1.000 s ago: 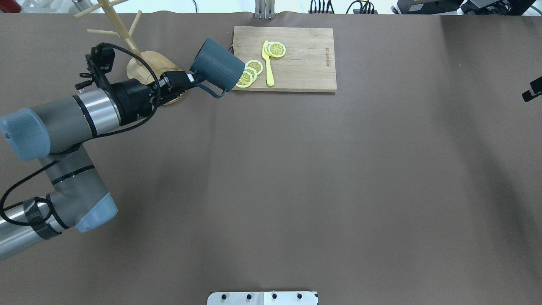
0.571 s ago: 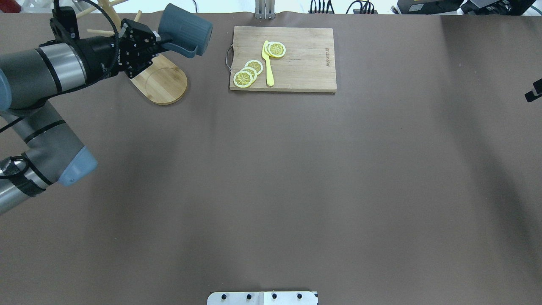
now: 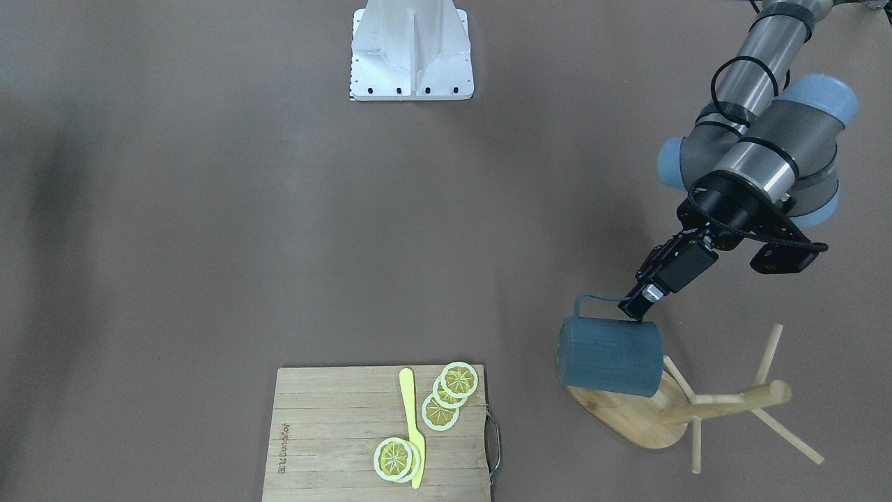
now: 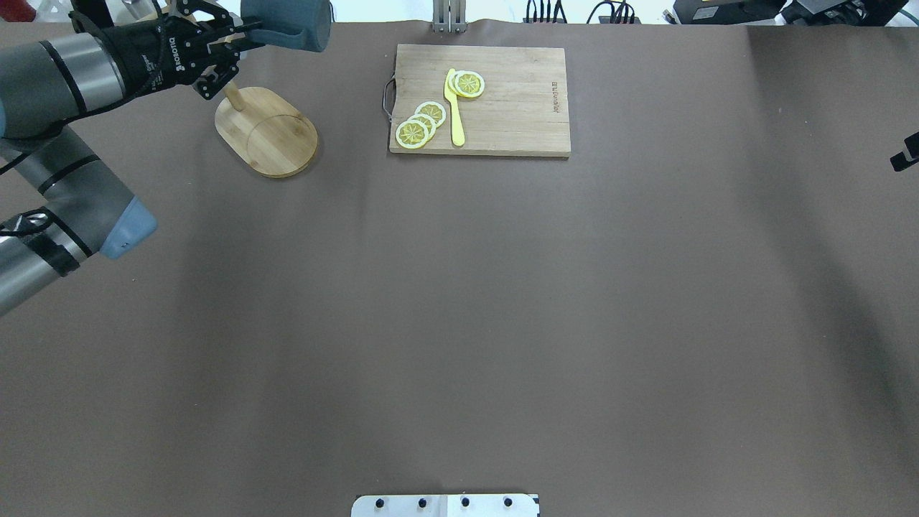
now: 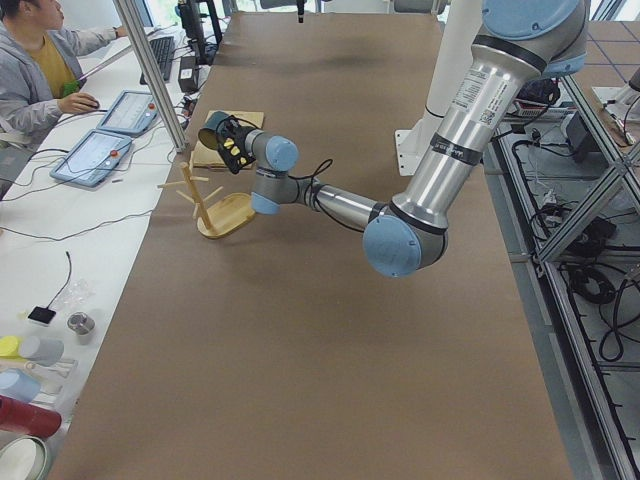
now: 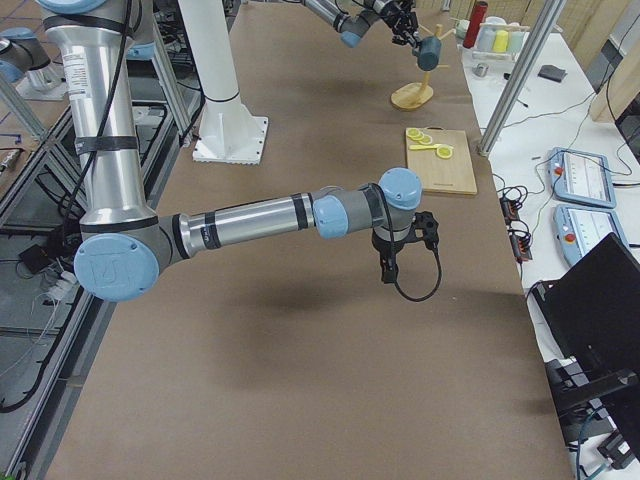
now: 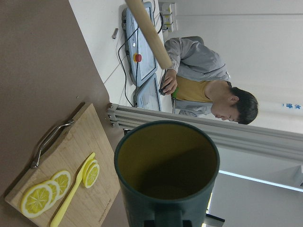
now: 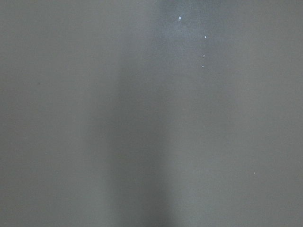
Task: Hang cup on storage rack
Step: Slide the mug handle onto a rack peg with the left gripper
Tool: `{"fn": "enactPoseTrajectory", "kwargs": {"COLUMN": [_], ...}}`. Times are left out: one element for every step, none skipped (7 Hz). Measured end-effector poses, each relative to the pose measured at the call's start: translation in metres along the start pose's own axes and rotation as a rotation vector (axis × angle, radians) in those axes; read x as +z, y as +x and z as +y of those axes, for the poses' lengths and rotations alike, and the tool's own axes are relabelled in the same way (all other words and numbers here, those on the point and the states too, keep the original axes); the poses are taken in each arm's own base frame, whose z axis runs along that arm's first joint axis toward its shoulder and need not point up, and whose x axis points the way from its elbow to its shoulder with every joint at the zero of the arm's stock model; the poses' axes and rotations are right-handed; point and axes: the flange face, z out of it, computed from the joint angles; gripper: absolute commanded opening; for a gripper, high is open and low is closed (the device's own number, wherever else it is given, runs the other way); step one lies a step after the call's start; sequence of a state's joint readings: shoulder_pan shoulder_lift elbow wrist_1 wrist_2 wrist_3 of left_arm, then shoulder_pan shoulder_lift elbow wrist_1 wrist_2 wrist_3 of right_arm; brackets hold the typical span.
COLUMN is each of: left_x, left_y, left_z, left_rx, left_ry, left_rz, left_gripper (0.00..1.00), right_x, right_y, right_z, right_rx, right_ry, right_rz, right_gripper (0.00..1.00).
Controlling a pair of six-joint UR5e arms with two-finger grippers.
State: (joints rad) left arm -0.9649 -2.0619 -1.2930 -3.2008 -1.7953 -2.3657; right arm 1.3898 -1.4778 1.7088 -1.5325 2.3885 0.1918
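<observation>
My left gripper is shut on the squared handle of the dark blue-grey cup. It holds the cup in the air on its side, above the oval base of the bamboo storage rack. In the overhead view the cup is at the top edge, right of the left gripper, with the rack base below. The left wrist view looks into the cup's yellow inside, and one peg slants above it. My right gripper hangs over bare table, and it is open.
A slatted cutting board with a metal handle lies right of the rack, bearing lemon slices and a yellow knife. An operator sits at the far side. The robot's base plate is at the near edge.
My left arm has swung the cup leftward, from beside the cutting board to over the rack base. The right arm has not moved.
</observation>
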Motion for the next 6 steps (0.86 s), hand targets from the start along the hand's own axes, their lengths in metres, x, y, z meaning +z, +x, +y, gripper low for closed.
{"fn": "enactPoseTrajectory", "kwargs": {"left_x": [0.003, 0.006, 0.006, 0.003, 0.000, -0.001], "left_y": [0.004, 0.010, 0.012, 0.008, 0.002, -0.002], "left_z": [-0.012, -0.020, -0.030, -0.041, -0.051, -0.058], "left_rx": [-0.083, -0.167, -0.248, -0.311, -0.353, -0.405], "left_ry": [-0.002, 0.004, 0.009, 0.004, 0.004, 0.014], "left_rz": [0.015, 0.039, 0.079, 0.120, 0.152, 0.175], "left_gripper": [0.00, 0.00, 0.00, 0.00, 0.00, 0.00], "right_x": [0.000, 0.000, 0.000, 0.000, 0.000, 0.000], "right_y": [0.000, 0.000, 0.000, 0.000, 0.000, 0.000], "right_z": [0.000, 0.000, 0.001, 0.001, 0.001, 0.001], "right_rx": [0.000, 0.000, 0.000, 0.000, 0.000, 0.001], "right_ry": [0.000, 0.000, 0.000, 0.000, 0.000, -0.001], "right_rz": [0.000, 0.000, -0.001, -0.001, -0.001, -0.002], "right_gripper": [1.00, 1.00, 1.00, 1.00, 1.00, 1.00]}}
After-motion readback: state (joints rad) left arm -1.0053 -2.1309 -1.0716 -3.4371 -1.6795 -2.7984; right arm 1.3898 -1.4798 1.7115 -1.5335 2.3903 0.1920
